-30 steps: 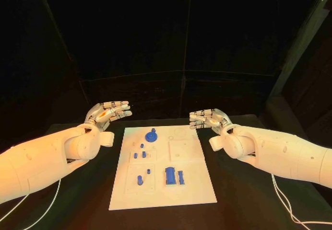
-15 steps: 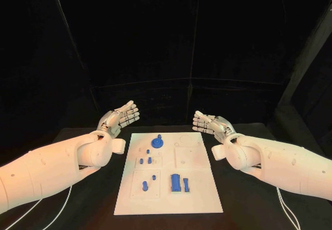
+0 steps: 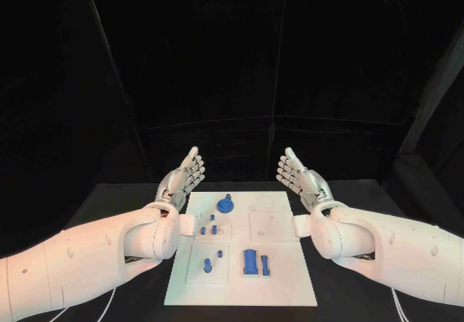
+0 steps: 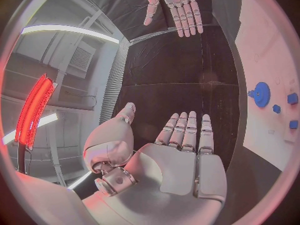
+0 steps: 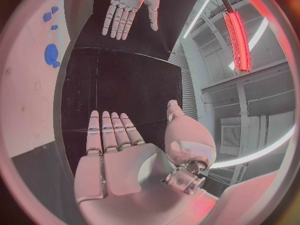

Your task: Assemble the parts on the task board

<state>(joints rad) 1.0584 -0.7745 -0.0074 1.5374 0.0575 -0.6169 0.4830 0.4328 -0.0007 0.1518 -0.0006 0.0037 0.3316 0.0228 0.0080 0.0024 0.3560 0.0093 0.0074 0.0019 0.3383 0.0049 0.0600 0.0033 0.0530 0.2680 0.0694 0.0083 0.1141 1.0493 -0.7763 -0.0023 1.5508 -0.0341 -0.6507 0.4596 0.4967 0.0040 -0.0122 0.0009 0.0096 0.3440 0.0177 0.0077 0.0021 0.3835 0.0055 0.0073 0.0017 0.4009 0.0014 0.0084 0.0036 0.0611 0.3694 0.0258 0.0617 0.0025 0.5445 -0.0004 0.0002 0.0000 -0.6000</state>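
Left hand [image 3: 184,176] and right hand [image 3: 301,177] flank the task board [image 3: 280,268], fingers straight, holding nothing, blue parts [image 3: 249,261] unobstructed

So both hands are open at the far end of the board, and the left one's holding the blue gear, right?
Not quite. The left hand holds nothing: the head view shows the gear lying on the board, apart from both hands. The rest stands: the left and right hand are open at the board's far end.
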